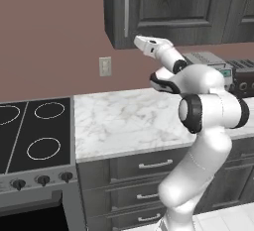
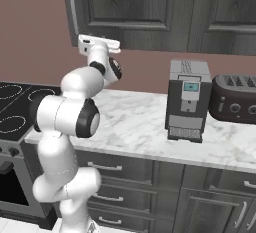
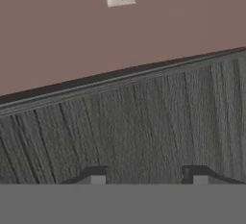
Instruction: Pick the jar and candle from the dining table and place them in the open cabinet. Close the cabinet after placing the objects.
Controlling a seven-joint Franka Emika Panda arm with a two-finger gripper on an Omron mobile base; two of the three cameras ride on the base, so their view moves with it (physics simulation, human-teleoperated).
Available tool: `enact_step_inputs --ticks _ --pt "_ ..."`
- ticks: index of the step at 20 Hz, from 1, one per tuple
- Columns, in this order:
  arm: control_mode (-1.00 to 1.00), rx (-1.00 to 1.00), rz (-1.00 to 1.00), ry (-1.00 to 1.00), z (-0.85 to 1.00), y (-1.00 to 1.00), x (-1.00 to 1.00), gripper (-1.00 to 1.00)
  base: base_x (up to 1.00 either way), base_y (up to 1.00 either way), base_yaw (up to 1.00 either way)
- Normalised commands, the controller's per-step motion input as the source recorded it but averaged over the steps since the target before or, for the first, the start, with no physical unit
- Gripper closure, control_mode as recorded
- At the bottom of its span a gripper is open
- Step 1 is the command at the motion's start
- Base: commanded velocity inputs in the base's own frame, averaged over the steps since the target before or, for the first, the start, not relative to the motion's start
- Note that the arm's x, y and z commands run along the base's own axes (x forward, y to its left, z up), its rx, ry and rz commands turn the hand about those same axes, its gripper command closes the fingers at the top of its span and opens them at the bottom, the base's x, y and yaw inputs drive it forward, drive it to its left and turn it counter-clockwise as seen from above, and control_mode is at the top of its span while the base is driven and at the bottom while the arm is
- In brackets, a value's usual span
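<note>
Facing closed cabinet door | coffee machine, toaster on counter

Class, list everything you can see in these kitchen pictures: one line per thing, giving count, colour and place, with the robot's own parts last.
Wall cabinets: dark grey wood, doors shut, above the counter.
Counter: one, white marble with grey veins, over dark drawers.
Stove: one, black top with white rings, left of the counter.
Wall outlet: one, pale, on the brown wall.
Coffee machine: one, grey, on the counter.
Toaster: one, dark, right of the coffee machine.
Arm: one, white with dark joints.
Claw: one, empty, jaws apart, at the cabinet's lower edge.
</note>
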Motion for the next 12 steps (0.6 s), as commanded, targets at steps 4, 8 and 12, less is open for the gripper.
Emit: enact_step_inputs --ticks 4,8,12 --pt "-1.0 -0.16 -0.25 0.0 0.26 0.57 0.56 -1.0 0.0 0.0 0.0" --pt "-1.0 -0.15 -0.25 0.0 0.18 0.58 0.49 -1.0 0.0 0.0 0.0" --pt "-1.0 -0.11 -0.2 0.0 0.07 0.44 0.33 -1.0 0.0 0.0 0.0"
